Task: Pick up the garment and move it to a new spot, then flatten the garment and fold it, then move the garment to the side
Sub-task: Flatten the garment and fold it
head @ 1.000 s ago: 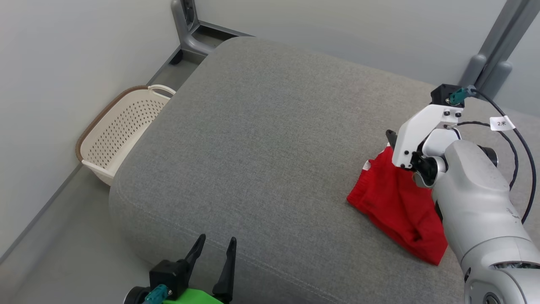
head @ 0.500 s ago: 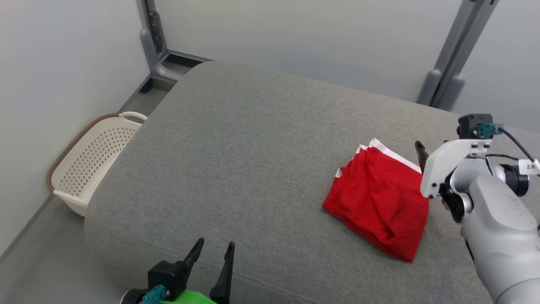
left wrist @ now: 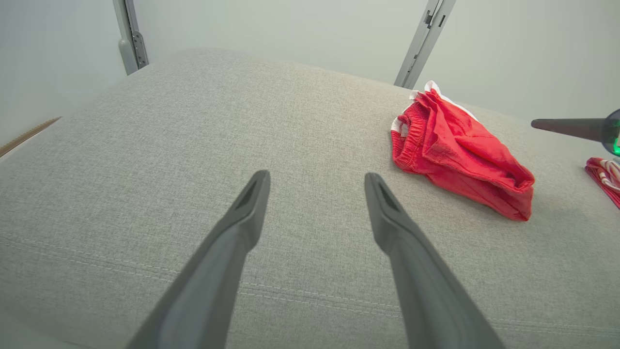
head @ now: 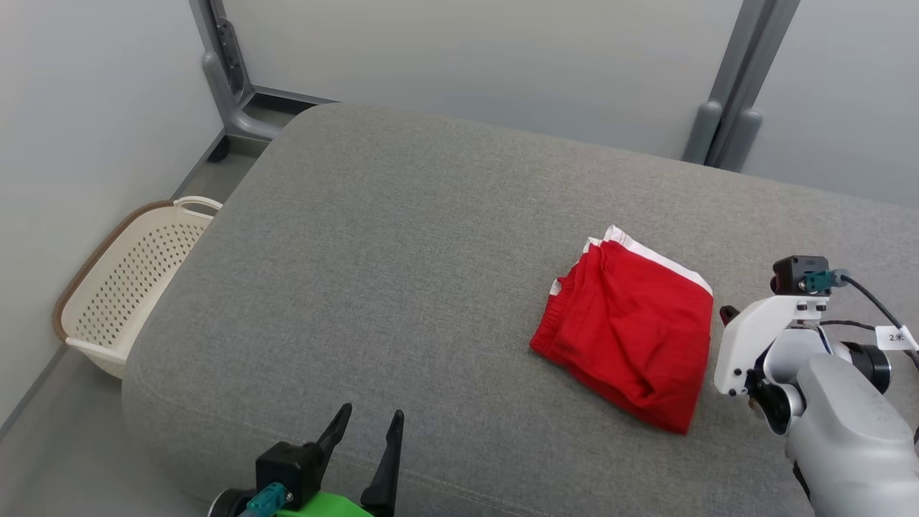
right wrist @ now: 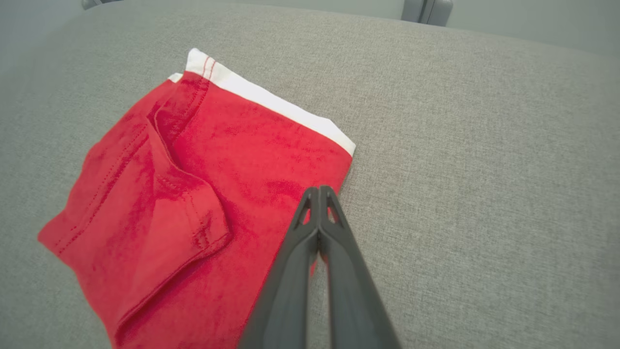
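Note:
The garment (head: 632, 330) is a red pair of shorts with a white hem, lying folded on the right half of the grey cushion (head: 431, 251). My right gripper (head: 729, 314) hovers just off the garment's right edge. In the right wrist view its fingers are pressed together with no cloth between them, and the right gripper (right wrist: 318, 190) has its tips over the rim of the garment (right wrist: 193, 194). My left gripper (head: 371, 412) stands open and empty at the cushion's near edge. In the left wrist view the left gripper (left wrist: 316, 178) points across bare cushion, with the garment (left wrist: 460, 145) far off to its right.
A cream perforated basket (head: 136, 280) sits on the floor left of the cushion, against the wall. Grey frame posts rise behind the cushion at the left (head: 222, 79) and right (head: 732, 108). A red and white striped cloth (left wrist: 603, 177) shows at the right edge of the left wrist view.
The head camera has shifted. My right gripper has come off the garment, drawn back to its right side and shut. The garment lies folded where it was left. The left gripper stays open.

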Robot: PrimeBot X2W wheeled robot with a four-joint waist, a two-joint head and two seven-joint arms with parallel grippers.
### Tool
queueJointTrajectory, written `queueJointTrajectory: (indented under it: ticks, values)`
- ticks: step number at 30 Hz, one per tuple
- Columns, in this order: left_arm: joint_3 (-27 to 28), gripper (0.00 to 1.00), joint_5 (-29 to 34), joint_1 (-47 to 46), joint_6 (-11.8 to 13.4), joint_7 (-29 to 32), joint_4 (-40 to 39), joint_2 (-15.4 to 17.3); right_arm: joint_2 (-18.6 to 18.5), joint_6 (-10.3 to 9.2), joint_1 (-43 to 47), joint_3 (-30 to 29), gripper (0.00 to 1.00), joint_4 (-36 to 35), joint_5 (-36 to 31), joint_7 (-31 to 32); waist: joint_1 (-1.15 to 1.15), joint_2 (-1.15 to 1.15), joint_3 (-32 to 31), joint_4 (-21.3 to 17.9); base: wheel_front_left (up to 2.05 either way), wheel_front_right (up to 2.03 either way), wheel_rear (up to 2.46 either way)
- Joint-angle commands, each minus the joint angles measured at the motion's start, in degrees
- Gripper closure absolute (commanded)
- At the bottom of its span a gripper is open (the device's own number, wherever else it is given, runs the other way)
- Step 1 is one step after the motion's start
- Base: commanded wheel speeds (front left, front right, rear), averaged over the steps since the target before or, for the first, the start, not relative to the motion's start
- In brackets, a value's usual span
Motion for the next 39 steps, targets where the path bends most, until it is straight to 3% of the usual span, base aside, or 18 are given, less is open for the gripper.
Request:
queueJointTrajectory:
  ticks: [1,23,39]
  values:
    - [-0.2,0.00,-0.1,-1.0,-0.2,0.1,0.2,0.0,0.1,-0.02,0.8,0.2,1.00,0.1,0.5,0.2,0.00,0.00,0.2,0.2,0.00,0.00,0.00]
    - [-1.4,0.00,-0.3,-1.8,-0.5,0.1,0.8,-0.3,3.8,-0.02,0.9,2.2,1.00,5.3,2.1,-1.0,0.00,0.00,1.7,6.9,0.00,0.00,0.00]
    - [-1.3,0.00,-0.7,-1.3,0.4,-0.3,0.3,0.0,8.0,-0.02,-2.9,10.8,1.00,3.0,5.8,0.1,0.00,0.00,1.4,7.2,0.00,0.00,0.00]
